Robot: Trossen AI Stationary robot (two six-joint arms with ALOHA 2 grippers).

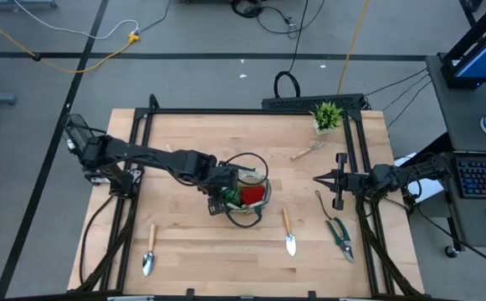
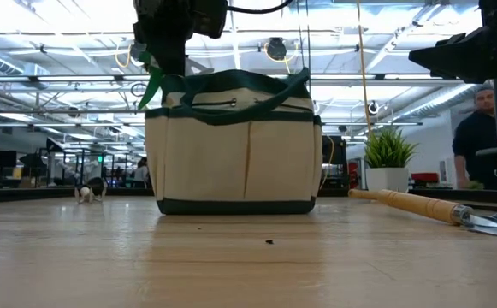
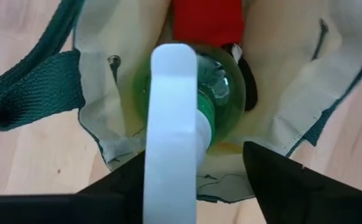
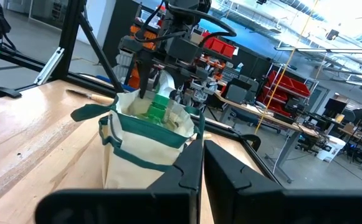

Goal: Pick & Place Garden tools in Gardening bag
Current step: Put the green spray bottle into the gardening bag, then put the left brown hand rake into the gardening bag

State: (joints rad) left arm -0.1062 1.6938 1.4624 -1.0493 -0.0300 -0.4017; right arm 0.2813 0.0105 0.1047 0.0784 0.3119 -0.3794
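Left gripper (image 3: 196, 168), reaching down over the gardening bag (image 1: 247, 194), stands parted around the green spray bottle (image 3: 215, 93).

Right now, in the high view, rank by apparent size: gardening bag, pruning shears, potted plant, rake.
1. gardening bag
2. pruning shears
3. rake and potted plant: too alike to rank.
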